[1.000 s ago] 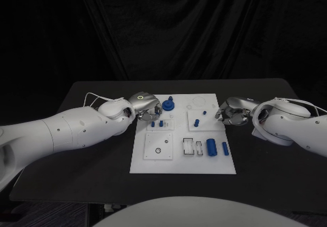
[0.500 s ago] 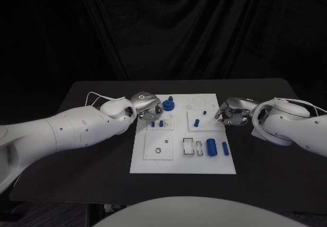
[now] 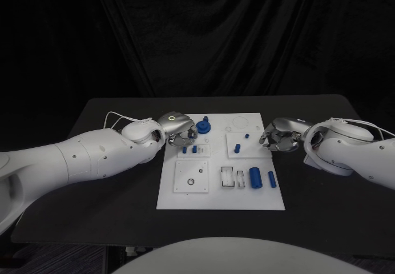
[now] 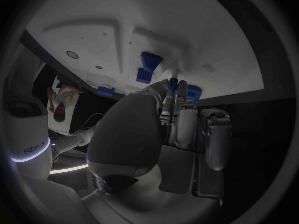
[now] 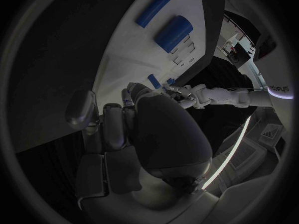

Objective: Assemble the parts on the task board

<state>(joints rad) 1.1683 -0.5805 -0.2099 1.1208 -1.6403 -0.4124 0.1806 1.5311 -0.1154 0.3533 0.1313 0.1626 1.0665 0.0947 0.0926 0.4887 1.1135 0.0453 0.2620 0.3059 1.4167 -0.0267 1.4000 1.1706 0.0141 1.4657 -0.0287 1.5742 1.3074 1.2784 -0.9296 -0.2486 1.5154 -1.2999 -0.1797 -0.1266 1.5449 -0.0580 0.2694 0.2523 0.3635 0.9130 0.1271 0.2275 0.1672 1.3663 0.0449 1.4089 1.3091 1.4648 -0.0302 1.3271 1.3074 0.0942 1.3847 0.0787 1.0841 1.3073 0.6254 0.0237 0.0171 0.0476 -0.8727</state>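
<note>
The white task board (image 3: 216, 193) lies in the middle of the black table. A blue round part with an upright stem (image 3: 203, 125) stands at the board's far left corner. My left hand (image 3: 176, 127) is right beside it, fingers held close together. In the left wrist view the fingertips (image 4: 179, 92) lie against a separate small blue peg, and I cannot tell whether they grip it. My right hand (image 3: 279, 137) hovers at the board's right edge, its fingers (image 5: 118, 122) curled in on nothing.
Two short blue pegs (image 3: 189, 150) stand in a left-hand block and another peg (image 3: 237, 148) near the middle. A thick blue cylinder (image 3: 255, 177) and a thin one (image 3: 271, 178) lie at the near right. Bare table lies all around the board.
My left hand has edged slightly to the right, closer to the blue stemmed part. The right hand has stayed where it was.
</note>
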